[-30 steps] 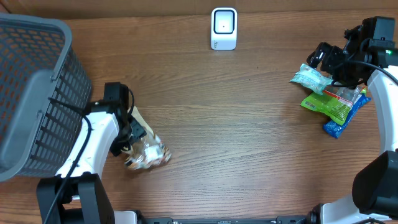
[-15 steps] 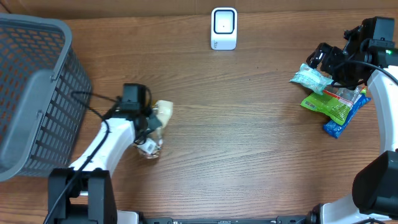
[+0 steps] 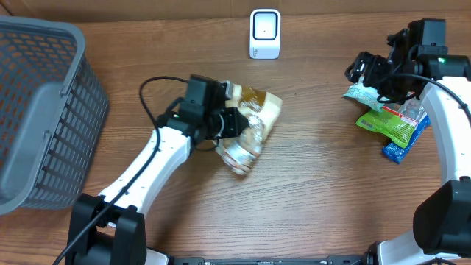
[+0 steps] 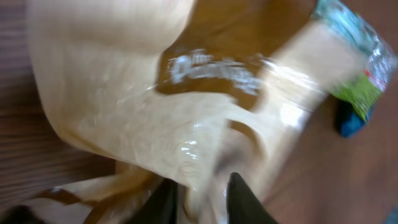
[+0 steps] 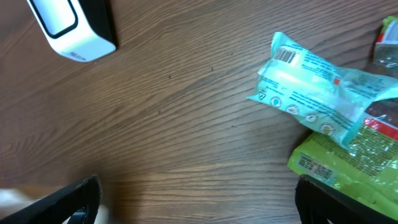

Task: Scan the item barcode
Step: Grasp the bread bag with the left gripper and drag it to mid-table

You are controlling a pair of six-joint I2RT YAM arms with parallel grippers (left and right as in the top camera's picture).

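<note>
The item, a tan and clear snack bag point(image 3: 254, 125), hangs above the middle of the table, below and left of the white scanner point(image 3: 265, 33). My left gripper point(image 3: 234, 121) is shut on it. In the left wrist view the bag point(image 4: 186, 112) fills the frame, blurred, and a fold of its film is pinched at the left gripper point(image 4: 202, 199). No barcode shows on the bag. My right gripper point(image 3: 372, 73) stands open over the packets at the far right. In the right wrist view the right gripper point(image 5: 199, 205) has only bare wood between its fingers.
A grey mesh basket point(image 3: 37, 110) fills the left edge. At the right lie a teal packet point(image 3: 366, 92) point(image 5: 317, 81), a green packet point(image 3: 390, 125) point(image 5: 348, 155) and a blue one point(image 3: 401, 147). The scanner point(image 5: 71, 25) shows at the top left of the right wrist view.
My left arm has lifted the bag from the front left and carried it up and right toward the scanner. The right gripper has shifted slightly left, still open.
</note>
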